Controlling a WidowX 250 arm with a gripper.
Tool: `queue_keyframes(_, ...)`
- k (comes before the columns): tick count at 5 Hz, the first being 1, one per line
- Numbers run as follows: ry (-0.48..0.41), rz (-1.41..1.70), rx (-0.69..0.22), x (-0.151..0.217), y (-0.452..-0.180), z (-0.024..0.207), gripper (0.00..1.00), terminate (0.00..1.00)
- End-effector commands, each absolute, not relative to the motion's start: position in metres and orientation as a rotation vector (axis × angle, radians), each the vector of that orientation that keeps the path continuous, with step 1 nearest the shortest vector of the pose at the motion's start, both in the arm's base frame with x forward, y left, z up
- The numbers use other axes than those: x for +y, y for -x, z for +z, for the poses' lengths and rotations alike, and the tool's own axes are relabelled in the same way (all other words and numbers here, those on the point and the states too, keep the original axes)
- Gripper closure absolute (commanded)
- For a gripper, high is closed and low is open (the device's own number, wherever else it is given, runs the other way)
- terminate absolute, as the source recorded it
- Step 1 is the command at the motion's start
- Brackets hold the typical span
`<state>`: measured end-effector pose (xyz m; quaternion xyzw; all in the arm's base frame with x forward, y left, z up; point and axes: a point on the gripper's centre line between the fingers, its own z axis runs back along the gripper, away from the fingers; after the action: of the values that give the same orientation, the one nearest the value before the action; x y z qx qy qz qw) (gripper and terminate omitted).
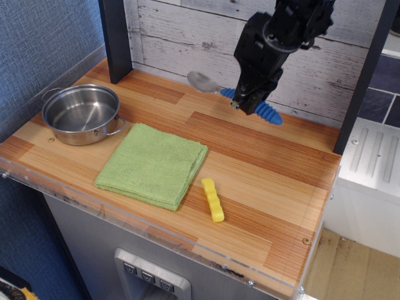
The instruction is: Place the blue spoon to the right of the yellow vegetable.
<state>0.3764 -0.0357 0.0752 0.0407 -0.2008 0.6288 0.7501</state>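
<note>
The black, blocky gripper (245,104) hangs at about one o'clock over the worktop (262,169), in front of the whitewashed plank wall (187,31), and its fingers are clamped on the blue spoon (240,97) partway along the handle. The spoon is lifted clear of the wood and lies roughly level: its smooth, oval silver bowl sticks out toward nine o'clock from the fingers, while the thick ribbed bright-blue handle pokes out toward four o'clock, ending in a rounded, tapered tip. The yellow vegetable (212,199) lies flat on the worktop at about six o'clock, well apart from the spoon — a short, bumpy, segmented stick of glossy plastic, its long axis running nearly front to back. Just beside it, at its ten o'clock, sits a folded green cloth (153,164) with a soft, nubbly towelling surface and slightly uneven edges; the yellow piece is close to the cloth's front right corner but does not rest on it. At nine o'clock on the worktop stands a round stainless steel pot (82,114) with two small loop handles — shiny, shallow and open-topped. The worktop itself is striped wood laminate in warm orange and pale bands, edged with clear plastic.
</note>
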Motion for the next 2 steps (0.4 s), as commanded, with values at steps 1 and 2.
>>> queue_keyframes(1, 0.03, 1.177, -0.49, -0.065, -0.332, 0.12, 1.0, 0.0)
queue_keyframes(2, 0.081, 0.962, -0.467, -0.08, -0.308, 0.119, 1.0, 0.0)
